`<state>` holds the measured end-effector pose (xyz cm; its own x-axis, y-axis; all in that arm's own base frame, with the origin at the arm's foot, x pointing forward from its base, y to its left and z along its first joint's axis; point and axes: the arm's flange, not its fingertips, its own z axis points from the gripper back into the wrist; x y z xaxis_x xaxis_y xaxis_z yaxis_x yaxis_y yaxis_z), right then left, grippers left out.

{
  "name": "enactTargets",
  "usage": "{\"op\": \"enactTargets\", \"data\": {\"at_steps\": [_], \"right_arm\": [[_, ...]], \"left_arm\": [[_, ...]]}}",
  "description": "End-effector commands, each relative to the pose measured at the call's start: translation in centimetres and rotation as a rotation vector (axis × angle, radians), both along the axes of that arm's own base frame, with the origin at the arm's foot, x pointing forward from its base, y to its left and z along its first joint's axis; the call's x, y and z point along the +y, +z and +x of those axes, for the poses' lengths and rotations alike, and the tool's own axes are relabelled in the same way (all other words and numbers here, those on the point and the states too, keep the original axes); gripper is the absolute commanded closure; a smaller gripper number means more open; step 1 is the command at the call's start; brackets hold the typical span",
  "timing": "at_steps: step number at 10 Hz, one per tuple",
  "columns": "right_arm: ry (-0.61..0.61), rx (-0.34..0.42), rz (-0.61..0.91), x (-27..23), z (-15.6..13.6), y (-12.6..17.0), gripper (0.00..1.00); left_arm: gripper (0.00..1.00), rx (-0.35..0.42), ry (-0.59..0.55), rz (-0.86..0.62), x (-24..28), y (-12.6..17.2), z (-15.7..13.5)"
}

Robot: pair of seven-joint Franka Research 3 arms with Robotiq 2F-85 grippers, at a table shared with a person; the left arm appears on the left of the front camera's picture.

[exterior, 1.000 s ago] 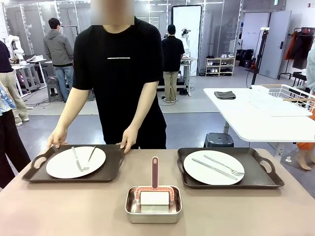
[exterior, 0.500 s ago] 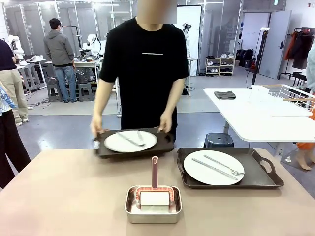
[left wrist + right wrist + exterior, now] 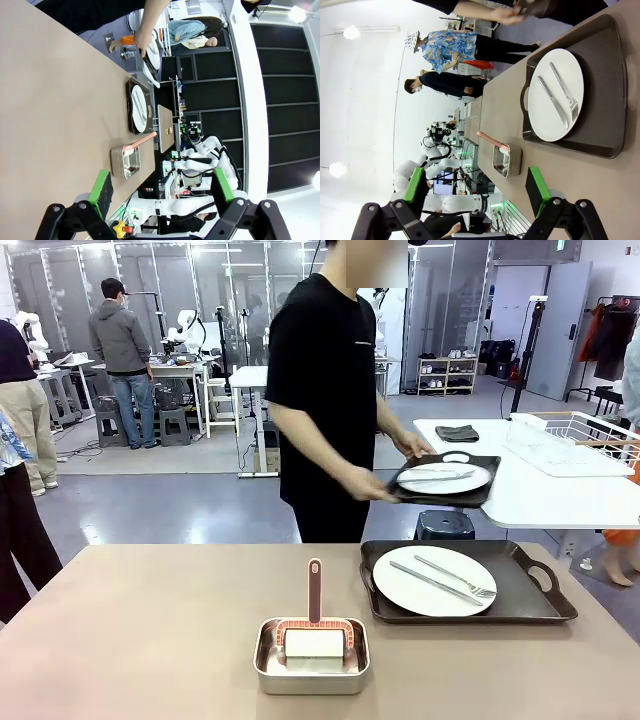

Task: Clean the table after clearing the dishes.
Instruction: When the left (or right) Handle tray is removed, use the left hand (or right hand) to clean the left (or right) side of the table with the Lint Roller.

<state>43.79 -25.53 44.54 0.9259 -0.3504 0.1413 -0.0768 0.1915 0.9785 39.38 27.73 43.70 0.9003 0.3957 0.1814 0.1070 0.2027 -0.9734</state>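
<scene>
**Change.** One second ago two loaded trays sat at the far edge of the table. The left one has since been lifted by the person, who now holds the carried tray in both hands over the near edge of the white side table. I cannot tell whether it has been set down yet. Half of the clearing looks done. The left part of the table is now bare, and wiping cannot sensibly start until the other load goes too.

**Containers.**
- Carried tray: holds the carried plate, with cutlery lying on it.
- Second tray: sits on the table's far right and has not moved. It holds the second plate, with a knife and a fork lying across it.
- Steel pan: sits at the centre of the near edge. It holds a brush with its reddish handle pointing away from me, over a white block.
- Wire rack: stands on the side table. I cannot make out its contents.

**My tools.**
- Left gripper: jaws spread wide and empty, well above the table.
- Right gripper: the same, holding nothing, looking toward the second tray.
</scene>
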Motion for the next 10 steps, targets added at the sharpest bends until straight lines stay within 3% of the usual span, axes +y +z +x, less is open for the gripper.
{"op": "enactTargets", "data": {"at_steps": [1,10], "right_arm": [[-0.001,-0.003,-0.001,-0.01,-0.06,0.19,0.00],[-0.001,-0.003,-0.001,-0.01,-0.06,0.19,0.00]], "left_arm": [[0.00,-0.003,0.002,-0.002,0.19,0.13,-0.23],[0.00,0.000,0.000,0.000,0.00,0.00,0.00]]}}
